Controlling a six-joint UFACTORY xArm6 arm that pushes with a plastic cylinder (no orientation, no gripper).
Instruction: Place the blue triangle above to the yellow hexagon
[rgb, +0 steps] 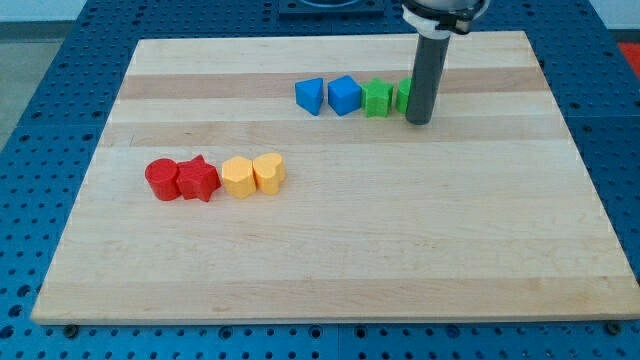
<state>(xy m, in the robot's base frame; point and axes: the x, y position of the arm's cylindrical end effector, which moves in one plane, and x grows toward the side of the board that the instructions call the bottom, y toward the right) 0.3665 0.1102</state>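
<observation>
The blue triangle (310, 96) lies near the view's top centre, at the left end of a row. The yellow hexagon (239, 177) lies lower left of it, in a second row. My tip (419, 122) rests on the board at the right end of the top row, well to the right of the blue triangle. It stands in front of a green block (403, 95) and partly hides it.
The top row also holds a blue cube (345, 95) and a green star-like block (377, 98). The lower row holds a red cylinder (161, 180), a red star (198, 179) and a yellow heart (269, 171). The wooden board (330, 250) sits on a blue perforated table.
</observation>
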